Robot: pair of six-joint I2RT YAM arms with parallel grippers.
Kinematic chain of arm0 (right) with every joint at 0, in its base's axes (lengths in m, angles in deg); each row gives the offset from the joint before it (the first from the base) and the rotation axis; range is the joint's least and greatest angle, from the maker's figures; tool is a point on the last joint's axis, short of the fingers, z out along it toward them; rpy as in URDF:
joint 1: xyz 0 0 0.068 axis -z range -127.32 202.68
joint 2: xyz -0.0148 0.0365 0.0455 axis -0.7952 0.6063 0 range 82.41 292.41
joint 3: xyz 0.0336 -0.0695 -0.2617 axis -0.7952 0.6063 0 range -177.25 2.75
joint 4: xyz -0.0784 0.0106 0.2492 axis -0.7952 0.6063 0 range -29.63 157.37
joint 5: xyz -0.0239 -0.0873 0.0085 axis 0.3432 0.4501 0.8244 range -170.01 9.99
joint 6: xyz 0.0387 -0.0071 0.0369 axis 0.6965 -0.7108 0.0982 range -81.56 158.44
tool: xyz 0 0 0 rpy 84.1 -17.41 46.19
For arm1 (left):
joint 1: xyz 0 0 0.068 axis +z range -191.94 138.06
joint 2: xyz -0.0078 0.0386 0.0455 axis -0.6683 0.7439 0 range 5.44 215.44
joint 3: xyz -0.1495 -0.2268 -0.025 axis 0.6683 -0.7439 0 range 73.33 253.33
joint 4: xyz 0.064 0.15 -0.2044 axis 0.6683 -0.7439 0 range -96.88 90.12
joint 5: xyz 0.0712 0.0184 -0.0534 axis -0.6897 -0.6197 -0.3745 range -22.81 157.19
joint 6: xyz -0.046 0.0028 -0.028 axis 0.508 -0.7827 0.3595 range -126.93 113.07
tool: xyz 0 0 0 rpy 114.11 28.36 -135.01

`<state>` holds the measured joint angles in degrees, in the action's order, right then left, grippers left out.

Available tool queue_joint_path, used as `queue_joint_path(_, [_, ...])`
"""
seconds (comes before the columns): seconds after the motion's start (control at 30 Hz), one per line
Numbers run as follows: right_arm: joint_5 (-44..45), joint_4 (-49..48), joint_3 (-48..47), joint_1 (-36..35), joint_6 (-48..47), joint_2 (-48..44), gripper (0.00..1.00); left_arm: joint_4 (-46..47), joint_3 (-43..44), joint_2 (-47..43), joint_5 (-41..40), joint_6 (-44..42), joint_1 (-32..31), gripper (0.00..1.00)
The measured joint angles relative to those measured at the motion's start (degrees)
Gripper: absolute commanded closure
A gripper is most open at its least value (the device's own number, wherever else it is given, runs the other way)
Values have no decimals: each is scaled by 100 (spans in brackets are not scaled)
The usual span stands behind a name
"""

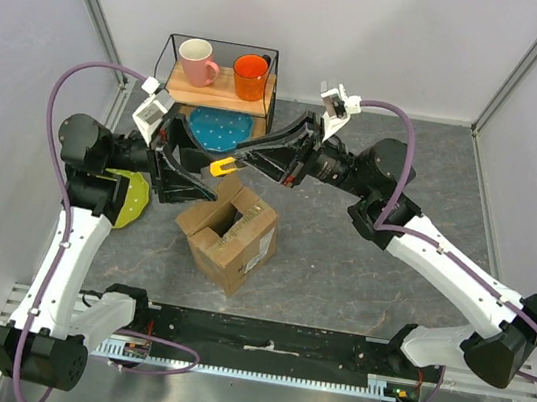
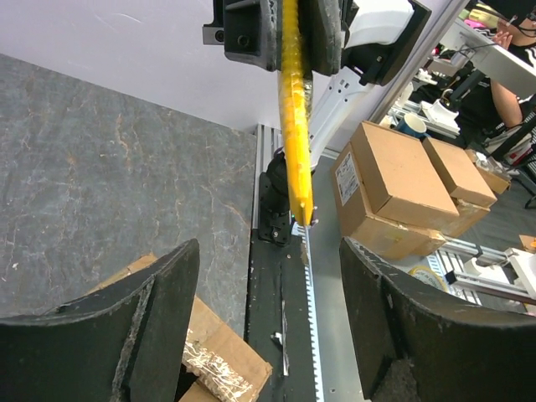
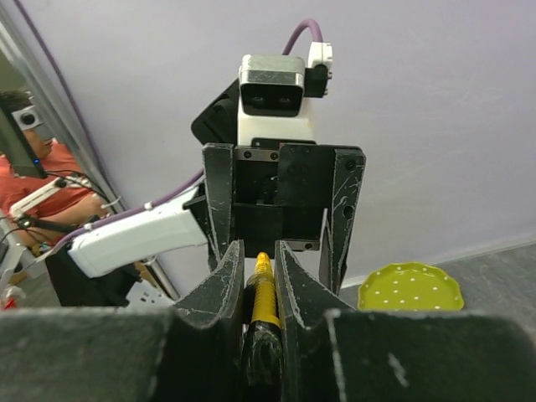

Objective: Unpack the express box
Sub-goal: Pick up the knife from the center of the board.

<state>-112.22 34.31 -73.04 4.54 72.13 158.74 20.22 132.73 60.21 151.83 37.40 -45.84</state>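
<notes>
The express box (image 1: 226, 232) is a brown carton standing mid-table with its top flaps spread open; one corner flap with torn tape (image 2: 201, 360) shows in the left wrist view. My right gripper (image 1: 251, 158) is shut on a yellow cutter (image 1: 221, 166), whose tip points left above the box. In the right wrist view the cutter (image 3: 265, 293) sits pinched between the right gripper's (image 3: 258, 251) fingers. My left gripper (image 1: 200, 173) faces it, open and empty. From the left gripper (image 2: 270, 251) the cutter (image 2: 293, 109) hangs just ahead, apart from both fingers.
A wire rack (image 1: 270, 90) at the back holds a pink mug (image 1: 198, 61), an orange mug (image 1: 251, 75) and a blue plate (image 1: 220, 131). A yellow-green plate (image 1: 127, 198) lies by the left arm. Stacked cartons (image 2: 394, 184) sit off the table.
</notes>
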Motion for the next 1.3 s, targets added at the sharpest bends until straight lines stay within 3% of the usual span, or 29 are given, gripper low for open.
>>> queue_joint_path(0.33, [-693, 553, -350, 0, -162, 317, 100, -120, 0, -81, 0, -96, -7, 38])
queue_joint_path(0.43, [-763, 866, -485, 0, -363, 350, 100, -157, 0, -101, -2, -101, -44, 62])
queue_joint_path(0.47, [-793, 942, -531, 0, -409, 352, 100, -168, 0, -103, -2, -122, -48, 78])
queue_joint_path(0.57, [-833, 1095, -636, 0, -555, 356, 100, -192, 0, -105, 11, -188, -74, 90])
queue_joint_path(0.63, [-852, 1156, -667, 9, -636, 356, 100, -201, 0, -111, 9, -208, -83, 93])
queue_joint_path(0.7, [-863, 1178, -680, 11, -691, 356, 81, -216, 0, -107, 7, -212, -111, 98])
queue_joint_path(0.83, [-874, 1204, -691, 11, -752, 365, 48, -254, 0, -107, 2, -269, -111, 98])
queue_joint_path(0.87, [-885, 1215, -691, 11, -765, 369, 25, -289, 0, -107, 0, -326, -111, 98])
queue_joint_path(0.93, [-903, 1255, -688, 11, -782, 389, 16, -588, 24, -109, 2, -579, -111, 98])
queue_joint_path(0.97, [-911, 1261, -684, 11, -804, 389, 7, -739, 46, -101, 0, -699, -111, 98])
queue_joint_path(1.13, [-918, 1294, -238, 17, -977, 205, 2, -1373, 125, 0, 2, -1169, -114, 98])
queue_joint_path(1.3, [-960, 1322, 177, 26, -1115, -22, 10, -1821, 326, 127, 0, -1471, -114, 98])
